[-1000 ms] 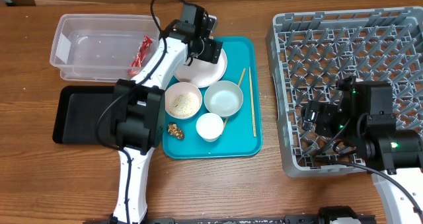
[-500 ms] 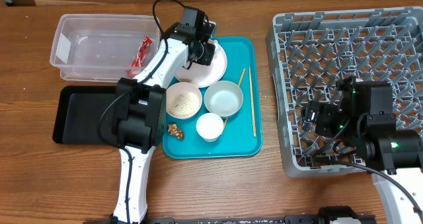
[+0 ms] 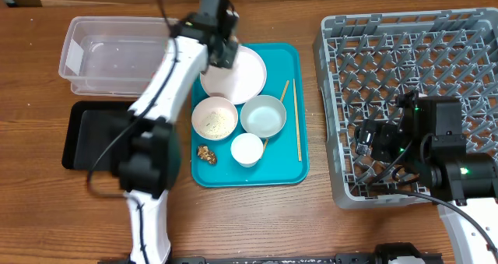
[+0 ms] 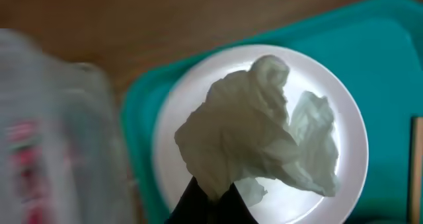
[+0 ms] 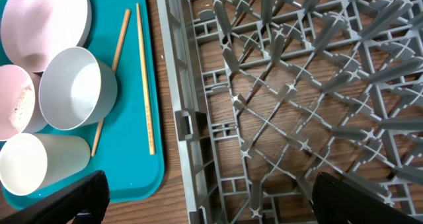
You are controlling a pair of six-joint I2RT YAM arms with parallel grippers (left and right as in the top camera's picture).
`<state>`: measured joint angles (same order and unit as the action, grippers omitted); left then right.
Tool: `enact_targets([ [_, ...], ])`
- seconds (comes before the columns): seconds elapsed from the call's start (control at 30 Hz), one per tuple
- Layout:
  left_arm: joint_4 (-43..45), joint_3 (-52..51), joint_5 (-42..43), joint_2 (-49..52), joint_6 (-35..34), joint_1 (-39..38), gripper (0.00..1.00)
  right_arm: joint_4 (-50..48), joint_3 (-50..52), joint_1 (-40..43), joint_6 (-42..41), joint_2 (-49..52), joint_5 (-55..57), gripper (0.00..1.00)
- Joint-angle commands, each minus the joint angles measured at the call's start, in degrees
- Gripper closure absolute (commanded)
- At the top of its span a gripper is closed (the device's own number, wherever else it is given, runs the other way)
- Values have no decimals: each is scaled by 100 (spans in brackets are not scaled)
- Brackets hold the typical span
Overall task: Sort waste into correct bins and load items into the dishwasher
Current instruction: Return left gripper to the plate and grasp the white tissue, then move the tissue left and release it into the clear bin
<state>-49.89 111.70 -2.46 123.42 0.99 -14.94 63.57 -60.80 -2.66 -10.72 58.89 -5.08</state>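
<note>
My left gripper is shut on the white crumpled paper scrap, which hangs above the round white plate. Seen from overhead, the left gripper sits over the plate's left edge, close to the clear tub. The red wrapper shows blurred inside that tub. My right gripper is open and holds nothing, over the left rim of the grey dish rack. On the teal tray lie a bowl with rice, a grey bowl, a cup, a brown lump and chopsticks.
The black tray lies in front of the clear tub, left of the teal serving tray. The dish rack fills the right side of the table. My left arm stretches across the tub's right end.
My left gripper has shut on the paper scrap, lifted it off the plate and swung left toward the clear tub. The right arm has not moved.
</note>
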Motion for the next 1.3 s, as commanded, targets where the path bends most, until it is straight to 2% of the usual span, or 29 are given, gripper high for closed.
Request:
enact_targets([
  [0.0,-273,72,-719,-734,-15,286,96,-20,-153,15,0,-31,55,0],
  [0.2,-831,70,-846,-907,-219,944,96,-17,-153,15,0,-31,52,0],
  [0.43,-1019,55,-649,-671,-636,1665,96,-22,-153,15,0,-26,52,0],
  [0.57,-1036,55,-542,-474,-636,1784,95,-15,-153,15,-2,-26,52,0],
  [0.7,-1145,55,-542,-243,-636,1797,87,-2,-153,15,-2,-26,52,0],
  [0.83,-1283,55,-542,-81,-632,1794,85,2,-153,15,0,-26,52,0],
  [0.87,-1294,55,-544,-72,-632,1794,84,-2,-153,15,-2,-26,52,0],
  [0.93,-1287,57,-542,-79,-632,1794,56,0,-153,15,0,-26,52,0],
  [0.97,-1285,59,-542,-90,-623,1794,46,2,-153,15,-2,-26,52,0],
  [1.07,-1327,105,-542,-203,-505,1794,39,0,-153,15,-2,-26,52,0],
  [1.27,-1722,564,-170,-669,-507,1700,34,-2,-153,15,0,-24,55,0],
])
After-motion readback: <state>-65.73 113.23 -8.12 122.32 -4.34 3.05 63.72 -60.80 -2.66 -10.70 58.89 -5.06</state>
